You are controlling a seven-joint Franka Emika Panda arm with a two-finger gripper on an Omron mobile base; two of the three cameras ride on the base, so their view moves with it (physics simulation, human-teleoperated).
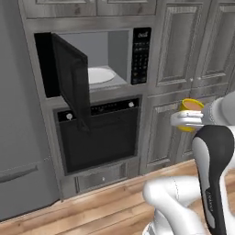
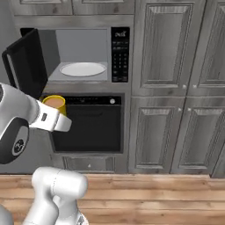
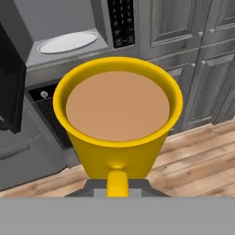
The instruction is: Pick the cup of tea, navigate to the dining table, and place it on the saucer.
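One hand (image 3: 117,183) pinches the cup of tea (image 3: 118,124) by its handle. The cup stands upright, clear of the open microwave (image 2: 72,57).

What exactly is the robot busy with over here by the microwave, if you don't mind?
The white arm's gripper is shut on the handle of a small yellow cup of brown tea, holding it upright in the air in front of the grey cabinets. The microwave stands open with its white round plate bare inside.

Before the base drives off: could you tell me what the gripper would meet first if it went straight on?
Probably the built-in black oven door under the open microwave, beyond the held yellow cup of tea; depth is unclear.
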